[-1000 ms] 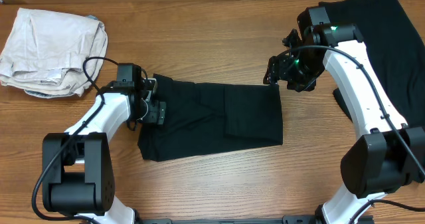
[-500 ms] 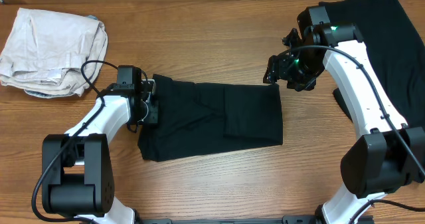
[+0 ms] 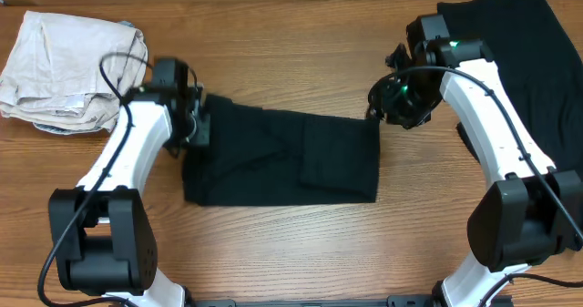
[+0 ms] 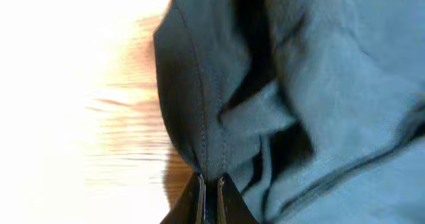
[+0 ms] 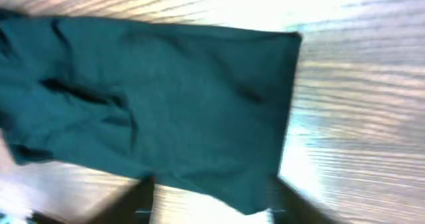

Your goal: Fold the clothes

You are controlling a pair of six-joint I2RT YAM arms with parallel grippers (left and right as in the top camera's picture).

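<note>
Right wrist blurred, fingers (image 5: 141,199) dim, T-shirt (image 5: 166,98) cut off

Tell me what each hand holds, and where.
Left hand pinches the black T-shirt by its stitched hem at the left end. Right hand hovers above the top right corner, fingers apart, holding nothing yet.

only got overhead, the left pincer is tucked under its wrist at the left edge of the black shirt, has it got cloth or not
observer: yes. In the left wrist view the left pincer is shut on a stitched hem of the soft black fabric T-shirt, and the cloth bunches up from the grip.
operator: and the right one, i just see it by the shirt's top right corner
observer: the right wrist view is blurred, but the right pincer has its fingers apart. The shirt's near edge lies well below them, not pinched.
operator: is the cloth flat there
observer: mostly flat near that corner; it creases toward the far end.
</note>
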